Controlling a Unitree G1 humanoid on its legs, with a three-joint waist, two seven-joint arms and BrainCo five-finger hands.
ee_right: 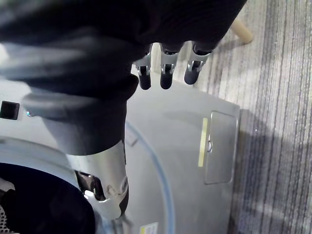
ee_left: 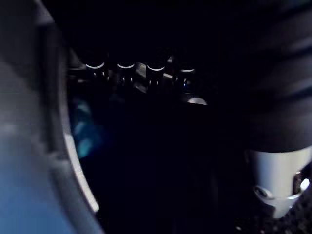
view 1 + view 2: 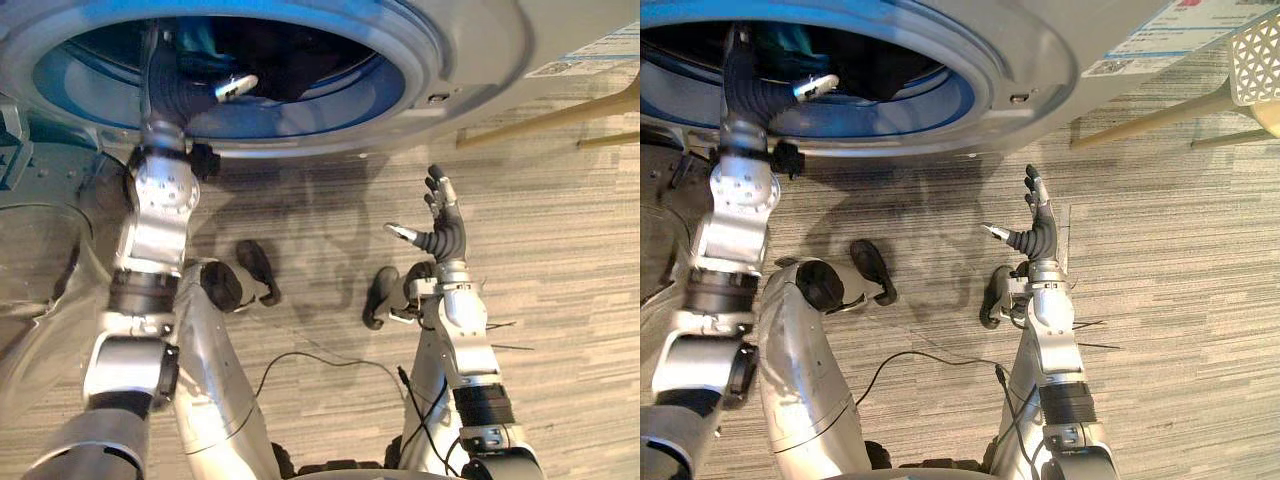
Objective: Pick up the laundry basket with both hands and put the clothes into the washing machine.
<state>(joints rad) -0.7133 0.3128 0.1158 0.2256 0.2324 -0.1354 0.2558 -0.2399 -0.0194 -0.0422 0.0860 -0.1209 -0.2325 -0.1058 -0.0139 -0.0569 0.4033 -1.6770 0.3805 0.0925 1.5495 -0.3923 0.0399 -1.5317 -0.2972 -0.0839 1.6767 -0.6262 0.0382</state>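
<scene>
- Presently, left hand [image 3: 180, 88] reaches deep into the washing machine [image 3: 480, 50] drum, presumably delivering clothes; its grasp is open.
- Teal patch [image 2: 85, 131] inside, possibly clothing.
- Right hand [image 3: 443, 228] spread, empty, held clear above floor [image 3: 560, 250].

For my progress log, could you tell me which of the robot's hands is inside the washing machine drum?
The left hand, inside the drum of the washing machine; the right hand is outside, over the carpet, fingers straight.
</scene>
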